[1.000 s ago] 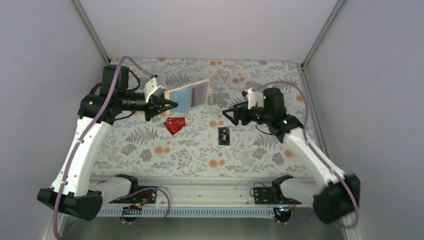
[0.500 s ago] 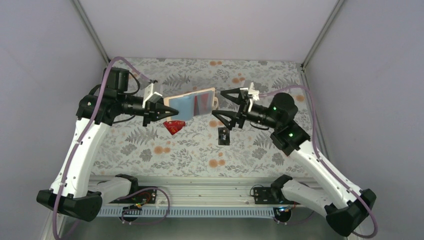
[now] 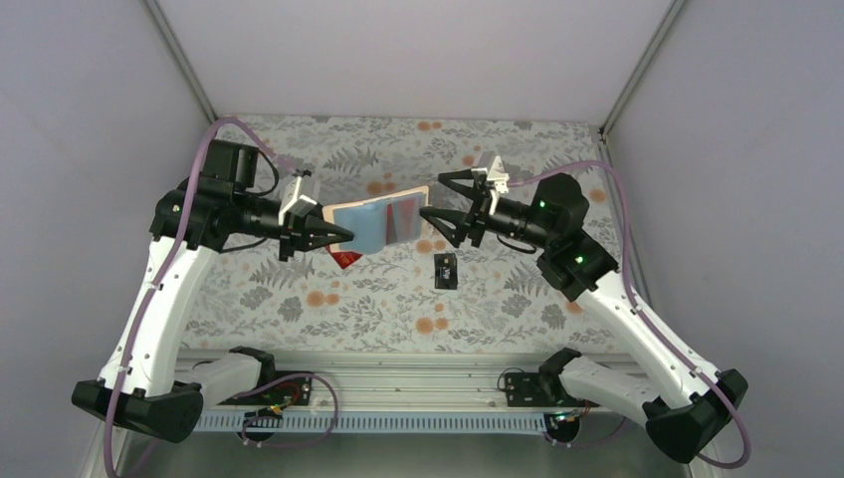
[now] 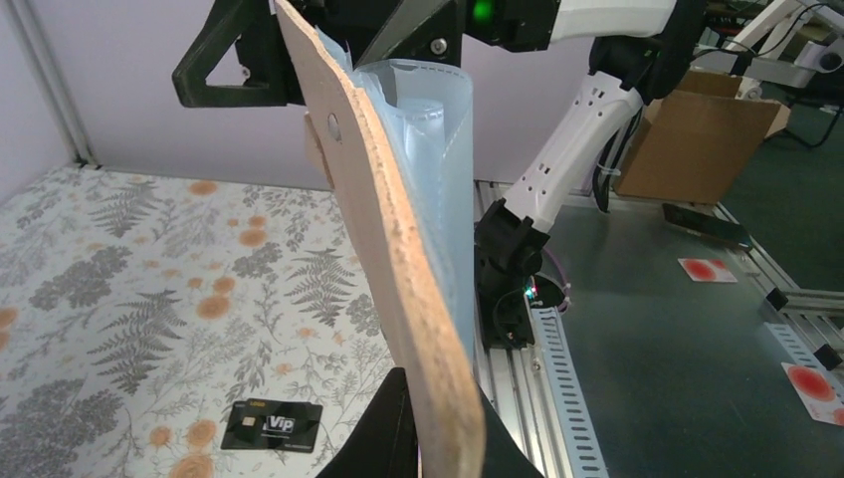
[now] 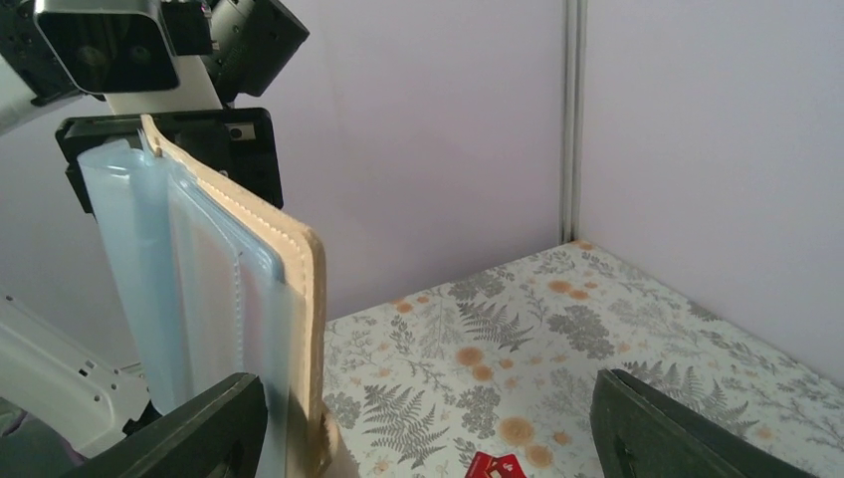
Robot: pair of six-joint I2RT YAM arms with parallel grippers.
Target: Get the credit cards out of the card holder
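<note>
Left gripper (image 3: pixel 338 237) is clamped tight on the 9 o'clock edge of the card holder (image 3: pixel 383 221), holding it open in the air above the floral table (image 3: pixel 299 319), pale blue inside facing up. A red card (image 3: pixel 406 211) shows in its 3 o'clock panel. Right gripper (image 3: pixel 436 202) has its jaws spread wide, with the holder's 3 o'clock edge between them. The black card (image 3: pixel 445 270) lies at 5 o'clock from the holder; two red cards (image 3: pixel 345 260) lie at 7 o'clock, partly hidden.
</note>
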